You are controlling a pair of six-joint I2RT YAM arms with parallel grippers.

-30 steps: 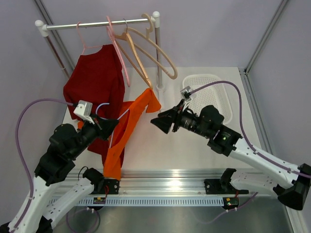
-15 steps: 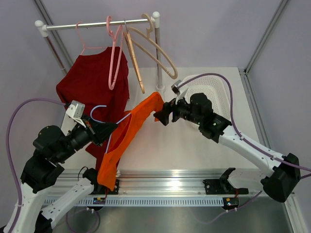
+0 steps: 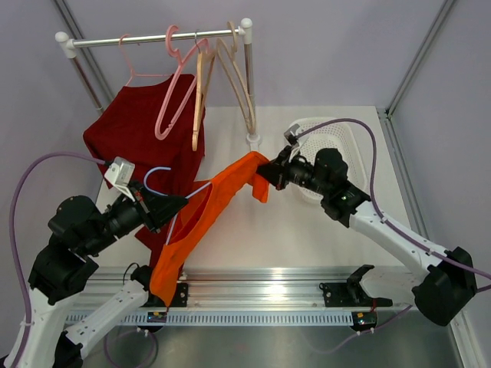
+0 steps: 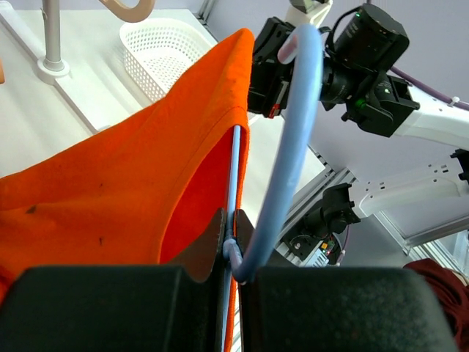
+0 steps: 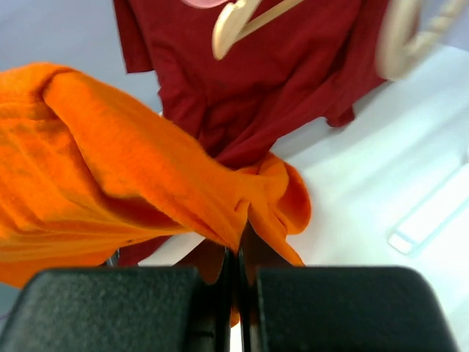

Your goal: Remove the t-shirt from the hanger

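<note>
An orange t-shirt (image 3: 207,203) hangs on a light blue hanger (image 3: 156,172) held out in the air left of centre. My left gripper (image 3: 178,202) is shut on the hanger's neck just under its hook (image 4: 293,110), with the shirt (image 4: 110,169) draped off to one side of the fingers. My right gripper (image 3: 265,175) has reached in from the right. It is shut on a pinch of the shirt's upper end (image 5: 220,205), and the cloth is stretched between the two arms. The hanger's far arm is hidden inside the shirt.
A dark red t-shirt (image 3: 146,130) hangs on a pink hanger from the rack rail (image 3: 153,37) at the back left. An empty pink hanger (image 3: 173,84) and wooden hangers (image 3: 222,77) dangle beside it. A white basket (image 3: 341,142) sits behind my right arm.
My right gripper moved to the orange shirt's upper end and shut on it. The empty hangers on the rail have swung leftward.
</note>
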